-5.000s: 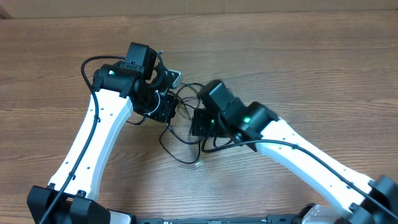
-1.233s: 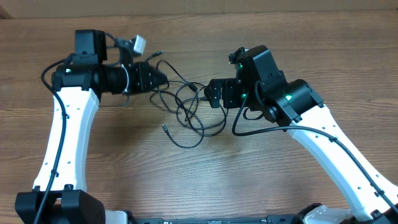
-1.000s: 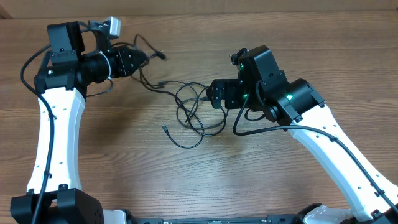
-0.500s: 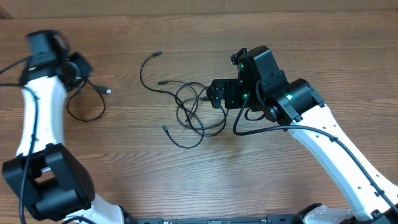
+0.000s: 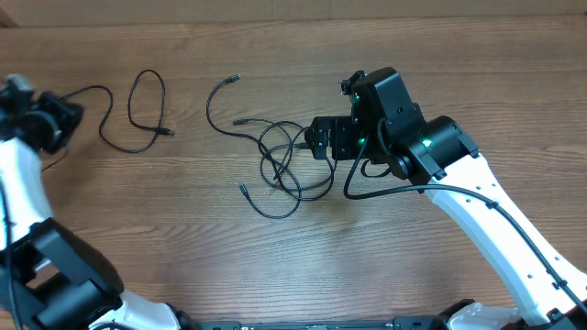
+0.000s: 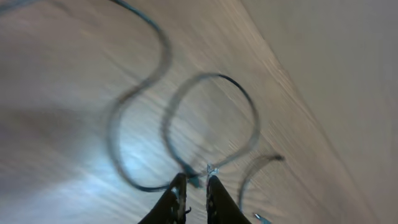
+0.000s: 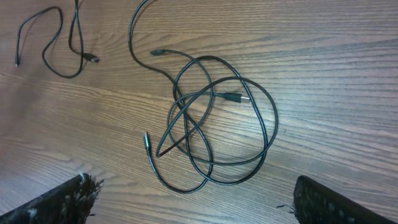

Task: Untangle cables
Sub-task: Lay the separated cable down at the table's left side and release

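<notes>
**Overhead.** On the wood table [image 5: 431,64] the cables lie in two lots. The tangle [image 5: 275,163], several overlapping loops with plug ends sticking out up and to the left, sits near the middle. The loose cable [image 5: 166,134] lies well apart from it at the upper left, in one tall loop and a lower curve. One end of it runs off towards the left gripper [image 5: 55,121]. That gripper is at the far left edge, and its jaws are not readable from here. The right gripper [image 5: 314,140] is just beside the tangle's right side, pointing at it.

**Left wrist.** The picture is blurred. The left gripper [image 6: 194,182] shows two dark fingers [image 6: 176,198] at the bottom edge, close together with only a thin slit between them. A round loop of the loose cable [image 6: 214,75] lies on the wood ahead, and its line passes right at the fingertips. I cannot tell whether they pinch it or merely sit over it.

**Right wrist.** The right gripper [image 7: 191,183] has its fingers [image 7: 74,196] spread wide at the two lower corners, with nothing between them. It is above the tangle [image 7: 233,98], whose loops cross at several spots and have one plug resting inside them. The loose cable [image 7: 93,60] lies in the upper left corner, clear of the tangle.
</notes>
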`<state>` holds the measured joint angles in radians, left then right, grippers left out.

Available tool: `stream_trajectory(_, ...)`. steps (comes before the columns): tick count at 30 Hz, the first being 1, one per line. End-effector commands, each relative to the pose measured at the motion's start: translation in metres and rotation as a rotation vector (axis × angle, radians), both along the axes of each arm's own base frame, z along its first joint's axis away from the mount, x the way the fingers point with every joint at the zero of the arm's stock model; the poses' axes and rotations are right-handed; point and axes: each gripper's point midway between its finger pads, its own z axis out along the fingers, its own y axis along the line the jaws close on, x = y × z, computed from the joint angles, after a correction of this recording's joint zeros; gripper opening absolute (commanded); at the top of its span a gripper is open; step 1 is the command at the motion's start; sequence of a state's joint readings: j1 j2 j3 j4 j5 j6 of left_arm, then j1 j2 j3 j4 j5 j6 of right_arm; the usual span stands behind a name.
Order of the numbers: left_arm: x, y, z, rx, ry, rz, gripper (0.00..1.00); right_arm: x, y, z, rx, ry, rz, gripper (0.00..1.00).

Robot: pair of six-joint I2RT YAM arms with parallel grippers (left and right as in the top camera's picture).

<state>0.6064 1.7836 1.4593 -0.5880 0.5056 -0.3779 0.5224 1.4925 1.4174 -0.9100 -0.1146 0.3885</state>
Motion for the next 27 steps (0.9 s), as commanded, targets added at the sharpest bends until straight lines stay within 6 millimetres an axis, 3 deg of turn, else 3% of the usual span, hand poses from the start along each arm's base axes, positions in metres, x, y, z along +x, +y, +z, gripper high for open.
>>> stream_trajectory(1,0.02,-0.042,-0.008,0.119,0.042,-0.085,0.14,0.002,-0.004,0.001,-0.002,-0.007,-0.016,1.0)
stream_trajectory(3,0.024,-0.048,-0.014,0.231,0.101,-0.057,0.21,0.002,-0.004,0.001,-0.002,-0.007,-0.016,1.0)
stream_trajectory(6,0.031,-0.056,-0.023,0.414,0.183,-0.009,0.53,0.002,-0.004,0.001,-0.002,-0.007,-0.016,1.0)
stream_trajectory(9,0.041,-0.058,-0.038,0.516,0.225,0.019,0.64,0.002,-0.004,0.001,-0.002,-0.007,-0.016,1.0)
stream_trajectory(17,0.042,-0.052,-0.133,0.548,0.413,0.004,0.48,0.002,-0.004,0.001,-0.002,-0.007,-0.016,1.0)
stream_trajectory(22,0.044,-0.054,-0.149,0.509,0.422,0.035,0.49,0.002,-0.004,0.001,-0.002,-0.007,-0.016,1.0)
stream_trajectory(24,0.04,-0.054,-0.158,0.505,0.444,0.034,0.44,0.002,-0.004,0.001,-0.002,-0.007,-0.016,1.0)
stream_trajectory(27,0.032,-0.053,-0.176,0.5,0.497,0.034,0.45,0.002,-0.004,0.001,-0.002,-0.007,-0.016,1.0)
